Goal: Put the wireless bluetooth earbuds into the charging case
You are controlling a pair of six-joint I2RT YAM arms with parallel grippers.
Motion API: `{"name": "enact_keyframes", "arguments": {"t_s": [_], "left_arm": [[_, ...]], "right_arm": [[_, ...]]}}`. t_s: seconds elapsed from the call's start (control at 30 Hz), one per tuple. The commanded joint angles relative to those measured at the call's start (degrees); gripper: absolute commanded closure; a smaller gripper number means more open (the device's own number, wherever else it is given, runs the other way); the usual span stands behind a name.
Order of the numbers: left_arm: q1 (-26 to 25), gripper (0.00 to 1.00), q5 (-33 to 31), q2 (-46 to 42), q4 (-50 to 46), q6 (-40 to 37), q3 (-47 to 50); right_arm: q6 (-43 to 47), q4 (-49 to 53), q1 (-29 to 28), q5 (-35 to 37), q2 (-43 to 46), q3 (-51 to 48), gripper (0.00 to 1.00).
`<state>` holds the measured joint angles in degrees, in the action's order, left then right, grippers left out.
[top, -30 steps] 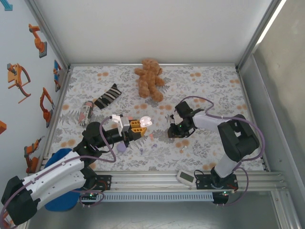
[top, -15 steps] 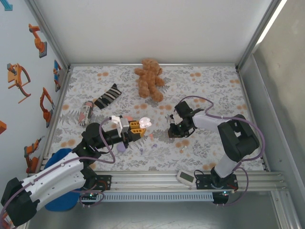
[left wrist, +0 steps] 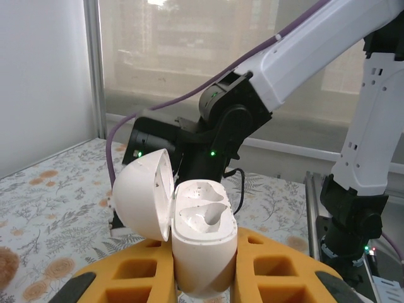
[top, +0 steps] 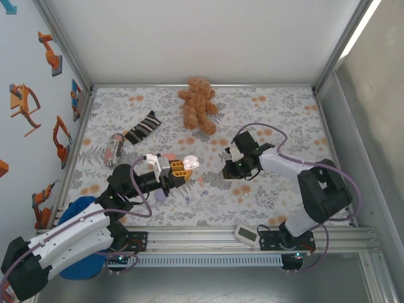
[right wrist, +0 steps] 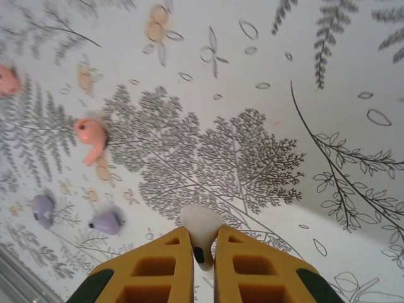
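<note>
Charging case [left wrist: 205, 249], lid [left wrist: 144, 192] open, wells [left wrist: 203, 211] empty, in left claw [left wrist: 203, 281]

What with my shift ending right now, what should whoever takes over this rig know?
Left gripper: shut on the white case, lid open, both sockets empty.
Right gripper: shut on a white earbud, apart from the case.
On the mat: two pink earbuds, two lilac earbuds.
Done: case opened and held, one earbud gripped.
Left: seat that earbud in a socket, then probably find its mate.
</note>
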<state>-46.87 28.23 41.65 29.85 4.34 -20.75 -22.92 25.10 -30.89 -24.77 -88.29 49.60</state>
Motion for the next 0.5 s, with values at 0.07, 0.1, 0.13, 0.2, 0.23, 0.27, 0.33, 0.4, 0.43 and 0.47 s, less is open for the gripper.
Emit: {"name": "enact_keyframes", "arguments": {"t_s": [0.07, 0.1, 0.13, 0.2, 0.23, 0.27, 0.33, 0.4, 0.43, 0.47], "left_arm": [[-0.33, 1.00, -0.17, 0.97, 4.35, 1.61, 0.89], [-0.34, 1.00, -0.19, 1.48, 4.96, 1.87, 0.94], [-0.33, 1.00, -0.11, 2.03, 5.63, 2.11, 0.91], [-0.41, 1.00, -0.10, 3.06, 7.28, 2.64, 0.98], [-0.41, 1.00, -0.10, 3.61, 8.13, 2.86, 0.90], [-0.41, 1.00, -0.06, 4.15, 8.93, 3.08, 0.88], [-0.50, 1.00, -0.10, 5.24, 10.42, 3.44, 0.71], [-0.46, 1.00, -0.06, 6.35, 11.61, 3.66, 0.52], [-0.57, 1.00, -0.06, 6.85, 12.04, 3.74, 0.31], [-0.65, 1.00, -0.04, 7.42, 12.46, 3.82, 0.19]], "right_arm": [[1.18, -0.80, -0.62, 0.77, 9.08, -0.09, 0.88], [1.29, -1.12, -0.63, 0.87, 11.09, 0.04, 0.88], [1.24, -1.49, -0.73, 0.96, 13.01, 0.13, 0.88], [1.35, -2.20, -0.88, 0.90, 17.00, 0.42, 0.88], [1.41, -2.40, -1.00, 0.73, 19.35, 0.90, 0.88], [1.54, -2.57, -1.09, 0.56, 20.87, 1.32, 0.88], [1.72, -3.25, -1.60, 0.23, 24.32, 2.27, 0.88], [1.64, -4.66, -2.12, -0.80, 27.20, 2.98, 0.88], [1.54, -5.41, -2.57, -1.33, 28.70, 3.40, 0.88], [1.59, -5.90, -2.96, -1.62, 29.76, 3.87, 0.88]]}}
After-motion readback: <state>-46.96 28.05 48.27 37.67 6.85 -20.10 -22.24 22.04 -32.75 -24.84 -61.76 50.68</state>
